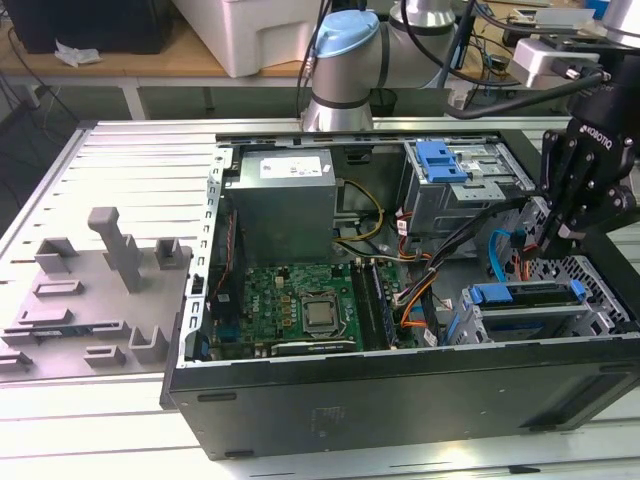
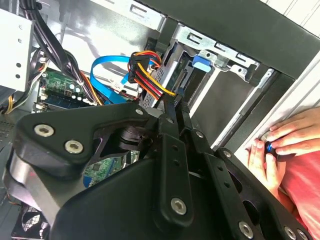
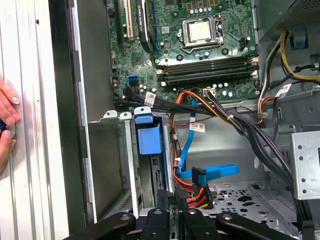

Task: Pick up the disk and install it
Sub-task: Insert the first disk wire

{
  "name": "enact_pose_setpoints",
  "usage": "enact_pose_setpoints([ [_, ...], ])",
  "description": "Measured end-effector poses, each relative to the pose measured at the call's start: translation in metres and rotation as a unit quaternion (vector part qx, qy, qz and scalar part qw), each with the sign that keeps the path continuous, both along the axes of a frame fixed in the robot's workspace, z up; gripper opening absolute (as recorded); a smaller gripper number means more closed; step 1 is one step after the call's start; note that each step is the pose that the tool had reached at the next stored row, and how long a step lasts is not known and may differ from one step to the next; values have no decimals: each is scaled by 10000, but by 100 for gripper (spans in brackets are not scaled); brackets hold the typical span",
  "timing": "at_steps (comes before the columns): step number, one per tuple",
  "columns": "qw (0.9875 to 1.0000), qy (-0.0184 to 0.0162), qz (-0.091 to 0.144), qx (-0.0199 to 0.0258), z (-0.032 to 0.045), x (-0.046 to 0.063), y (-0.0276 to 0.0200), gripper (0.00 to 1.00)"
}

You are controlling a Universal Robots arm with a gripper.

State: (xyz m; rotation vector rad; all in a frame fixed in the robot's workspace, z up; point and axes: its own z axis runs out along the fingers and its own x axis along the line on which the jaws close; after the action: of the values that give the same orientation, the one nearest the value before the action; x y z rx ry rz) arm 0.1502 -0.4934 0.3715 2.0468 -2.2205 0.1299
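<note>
Beneath the hand (image 1: pixel 557 238), the disk (image 1: pixel 524 297), apparently in its bay (image 1: pixel 478 323).

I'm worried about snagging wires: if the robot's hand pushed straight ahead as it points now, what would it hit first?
Probably the bundle of orange, red and yellow power wires right ahead of the hand, with the blue flat cable beside it; depth is unclear.

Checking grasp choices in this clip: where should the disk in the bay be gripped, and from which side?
Probably by the blue frame along the exposed upper edge of the disk, coming straight down through the open side of the case. It stands on edge in the metal bay, whose walls cover its flat faces.
</note>
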Motion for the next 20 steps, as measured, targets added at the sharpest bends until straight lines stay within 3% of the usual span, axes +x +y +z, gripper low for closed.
enact_pose_setpoints([
  [4,10000,5,-1,3,-1,13,-9,17],
  [20,9999,18,0,114,-17,23,-63,17],
])
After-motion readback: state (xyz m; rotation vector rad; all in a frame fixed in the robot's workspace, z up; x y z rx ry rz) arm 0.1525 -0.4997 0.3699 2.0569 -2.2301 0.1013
